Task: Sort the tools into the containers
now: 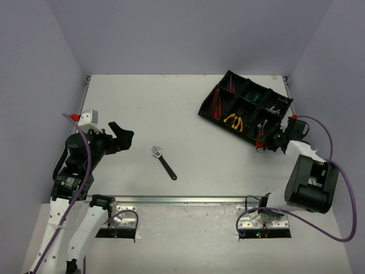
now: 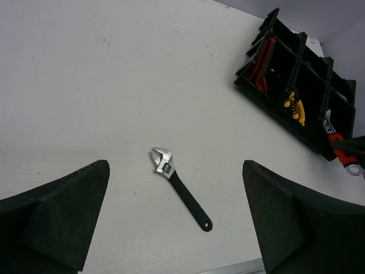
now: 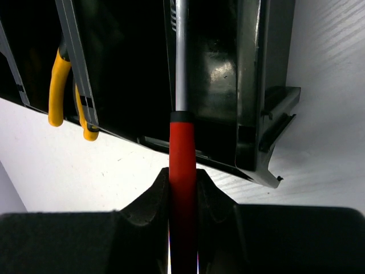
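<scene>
A black-handled adjustable wrench (image 1: pixel 163 162) (image 2: pixel 179 188) lies alone on the white table. My left gripper (image 1: pixel 122 137) (image 2: pixel 175 165) hovers above and to its left, open and empty. The black tray (image 1: pixel 214 93) (image 2: pixel 268 111) (image 3: pixel 251 85) sits at the far right, with yellow pliers (image 1: pixel 234 121) (image 2: pixel 293 107) (image 3: pixel 54 91) and red-black knives (image 1: pixel 217 105) (image 2: pixel 262 65) in its compartments. At the tray's near right corner, my right gripper (image 1: pixel 267 141) (image 3: pixel 183 182) is shut on a red-handled tool (image 3: pixel 182 154) (image 2: pixel 342 151). Its silver shaft (image 3: pixel 181 57) reaches over a dark compartment.
Purple-grey walls enclose the table on three sides. A metal rail (image 1: pixel 182 200) runs along the near edge between the arm bases. A purple cable (image 1: pixel 336 171) loops around the right arm.
</scene>
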